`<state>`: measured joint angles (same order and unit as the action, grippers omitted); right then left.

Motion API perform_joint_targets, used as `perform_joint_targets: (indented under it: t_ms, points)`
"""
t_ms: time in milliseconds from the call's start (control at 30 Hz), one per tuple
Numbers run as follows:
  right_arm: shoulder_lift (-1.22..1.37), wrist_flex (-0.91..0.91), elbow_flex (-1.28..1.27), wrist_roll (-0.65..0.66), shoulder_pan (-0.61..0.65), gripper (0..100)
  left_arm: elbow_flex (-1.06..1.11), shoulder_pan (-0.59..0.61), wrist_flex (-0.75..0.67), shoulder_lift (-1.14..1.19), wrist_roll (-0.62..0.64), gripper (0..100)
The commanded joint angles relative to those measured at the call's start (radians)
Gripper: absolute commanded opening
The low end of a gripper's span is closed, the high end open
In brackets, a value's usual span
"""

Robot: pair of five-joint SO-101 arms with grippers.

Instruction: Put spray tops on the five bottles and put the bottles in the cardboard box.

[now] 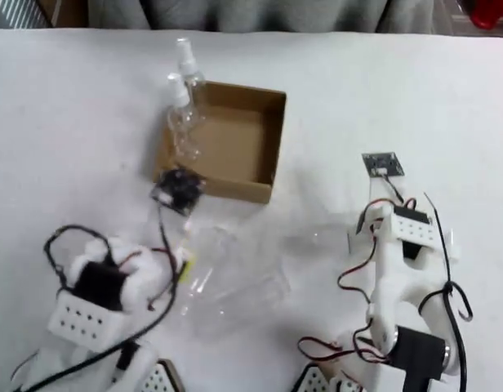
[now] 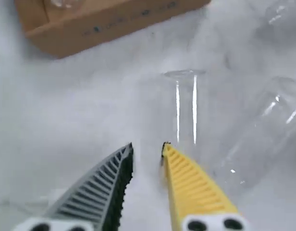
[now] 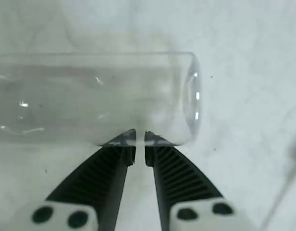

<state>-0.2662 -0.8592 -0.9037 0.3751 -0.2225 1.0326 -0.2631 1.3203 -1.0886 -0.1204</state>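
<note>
The white surface (image 1: 72,98) carries a plain brown cardboard box (image 1: 243,190). The clear plastic bottles (image 1: 186,122) in it have white spray tops (image 1: 184,51), and the uncapped clear glassy bottle (image 3: 90,96) is colourless. The left hand (image 2: 147,145) has one grey ribbed finger (image 2: 100,187) and one yellow ribbed finger (image 2: 191,187), the right hand (image 3: 140,134) has two black ribbed fingers (image 3: 109,168), and the white arms (image 1: 390,269) bear black motor blocks (image 1: 96,282) and red and black wires (image 1: 353,265).

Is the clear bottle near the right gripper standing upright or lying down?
Lying down. In the right wrist view the bottle rests lengthwise on the white table, its round end facing sideways.
</note>
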Motion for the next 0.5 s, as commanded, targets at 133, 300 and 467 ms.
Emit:
perform_joint_targets:
  t_ms: [133,300,467]
  points:
    - [-0.024,0.013,0.003,0.008,0.012,1.6,-0.043,-0.305,0.035,0.031,0.117,4]
    - [-0.024,0.010,0.003,0.008,0.012,1.6,0.060,-0.397,-0.055,0.033,0.120,2]
    - [-0.024,0.012,-0.006,0.008,0.010,1.6,0.175,-0.401,-0.133,0.033,0.118,2]
